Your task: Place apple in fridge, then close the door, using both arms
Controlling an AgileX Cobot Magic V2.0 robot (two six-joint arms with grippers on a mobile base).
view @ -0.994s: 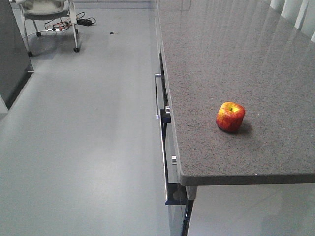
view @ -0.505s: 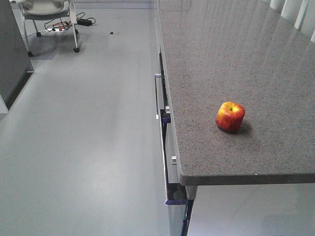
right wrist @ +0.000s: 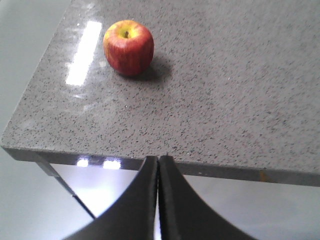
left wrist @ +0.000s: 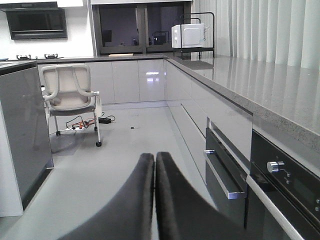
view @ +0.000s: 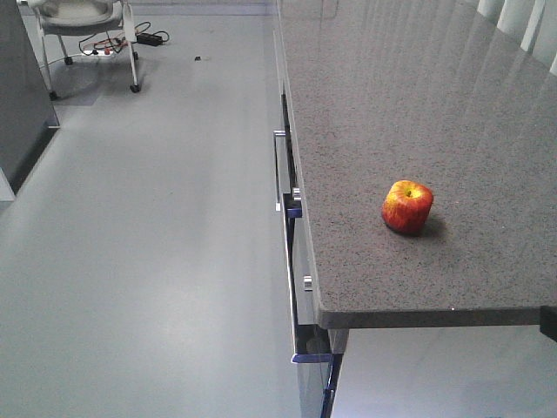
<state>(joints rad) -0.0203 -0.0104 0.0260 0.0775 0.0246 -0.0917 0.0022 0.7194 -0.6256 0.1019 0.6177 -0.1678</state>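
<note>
Sitting upright on the speckled grey counter, the apple is near the front corner, a little in from both the left edge and the near edge, stem dimple up. Against the pictures from a second and half a second ago it has not moved, and the counter, floor and chair look the same.

One thing has changed. A small dark shape now shows at the far right border of the front view, just below the counter's near edge, where earlier there was only pale floor. Too little of it shows to tell what it is.

From the right wrist view, the right claw has its two black fingers pressed together, holding nothing. Its tips lie at the counter's near edge, and the apple is well apart from them, further in and to the left, with its shadow falling to the right.

From the left wrist view, the left claw is likewise closed tight and holds nothing. It points down the aisle towards the chair, with the oven front and its metal handle to its right and a white microwave on the far counter. A dark grey panel stands at the left; I cannot tell whether it is the fridge.
</note>
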